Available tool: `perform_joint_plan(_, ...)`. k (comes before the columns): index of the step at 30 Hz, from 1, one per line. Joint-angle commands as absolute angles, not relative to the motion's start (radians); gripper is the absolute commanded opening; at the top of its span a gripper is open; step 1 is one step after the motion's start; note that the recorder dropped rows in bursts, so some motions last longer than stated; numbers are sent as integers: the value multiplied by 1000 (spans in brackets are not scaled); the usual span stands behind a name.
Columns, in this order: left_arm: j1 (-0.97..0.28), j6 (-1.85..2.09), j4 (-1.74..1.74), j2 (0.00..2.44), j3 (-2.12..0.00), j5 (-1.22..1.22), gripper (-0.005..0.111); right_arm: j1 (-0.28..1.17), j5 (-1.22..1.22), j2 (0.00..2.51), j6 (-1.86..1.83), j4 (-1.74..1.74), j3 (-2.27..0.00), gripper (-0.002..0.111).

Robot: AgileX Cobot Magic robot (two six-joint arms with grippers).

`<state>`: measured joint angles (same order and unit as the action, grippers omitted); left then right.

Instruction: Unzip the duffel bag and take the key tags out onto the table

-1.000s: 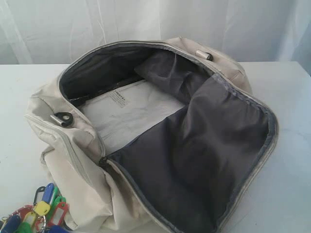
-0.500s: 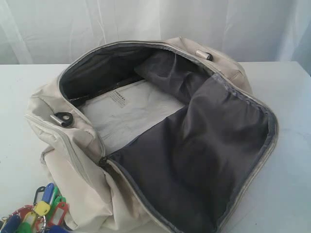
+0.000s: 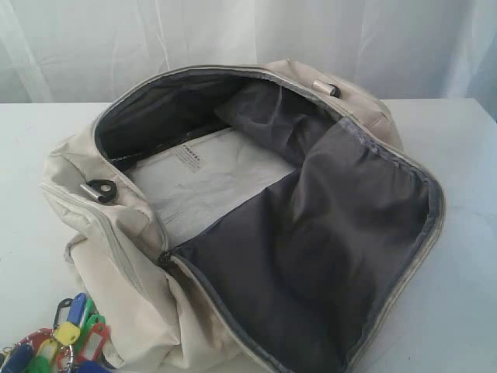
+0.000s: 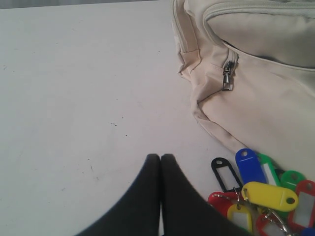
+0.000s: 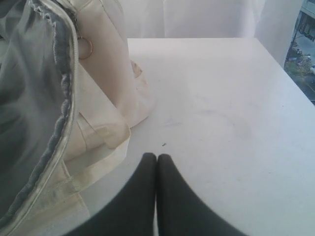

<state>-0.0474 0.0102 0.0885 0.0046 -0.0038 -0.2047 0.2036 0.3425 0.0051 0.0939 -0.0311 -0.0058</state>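
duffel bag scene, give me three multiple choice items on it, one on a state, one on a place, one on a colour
1. The main zip of the duffel bag is: A shut, B wide open, C half shut.
2. The key tags lie: A inside the bag, B on a strap handle, C on the table beside the bag.
3. The bag's lining is: A dark grey, B red, C cream.
Answers: 1 B, the top gapes and the inside shows; 2 C, the left wrist view shows them on the white top by the front pocket; 3 A, grey fabric fills the opening.
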Motion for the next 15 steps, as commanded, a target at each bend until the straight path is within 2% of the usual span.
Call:
perform_joint_plan(1,-44,0,95,0,0,-202,0,208,329,0,91,-41,0,0)
perform_joint_plan(15,-44,0,95,0,0,-202,0,183,327,0,91,-41,0,0)
